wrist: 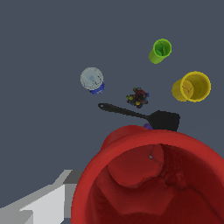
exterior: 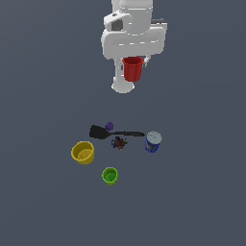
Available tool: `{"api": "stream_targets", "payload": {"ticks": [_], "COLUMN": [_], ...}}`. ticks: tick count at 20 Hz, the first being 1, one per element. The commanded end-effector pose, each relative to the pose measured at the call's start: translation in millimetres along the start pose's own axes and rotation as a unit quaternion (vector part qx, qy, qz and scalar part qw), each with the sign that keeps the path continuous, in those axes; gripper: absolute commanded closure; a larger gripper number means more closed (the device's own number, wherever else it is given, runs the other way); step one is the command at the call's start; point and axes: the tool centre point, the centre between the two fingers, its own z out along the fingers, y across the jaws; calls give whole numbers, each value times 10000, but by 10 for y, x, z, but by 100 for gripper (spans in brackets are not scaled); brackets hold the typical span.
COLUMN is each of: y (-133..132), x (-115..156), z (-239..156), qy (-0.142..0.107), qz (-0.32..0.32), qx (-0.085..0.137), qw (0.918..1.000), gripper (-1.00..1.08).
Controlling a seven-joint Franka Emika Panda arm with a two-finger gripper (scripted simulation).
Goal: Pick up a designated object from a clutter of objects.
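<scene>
Dark grey floor, red cup (exterior: 132,68) aloft — fingers (exterior: 144,60) clasping its rim, clutter (exterior: 118,142) far below

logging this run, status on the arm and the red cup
Gripper shut on red cup, lifted clear. Yellow cup, green cup, can, spatula below. Nothing blocking.

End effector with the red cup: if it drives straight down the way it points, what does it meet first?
Probably the black spatula: in the wrist view it lies just beyond the held red cup. Depth is unclear, so the end effector could reach bare floor beside it.
</scene>
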Motion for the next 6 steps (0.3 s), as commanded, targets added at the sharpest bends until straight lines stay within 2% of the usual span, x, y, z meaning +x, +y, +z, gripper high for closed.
{"api": "stream_targets", "payload": {"ticks": [1,6], "y": [40,64], "x": [-9,-5], "z": [-82,-131], "qy": [2,3], "qz": [-2,-4], "qx": [-4,-7], "qw": [10000,10000], "gripper": [108,108]}}
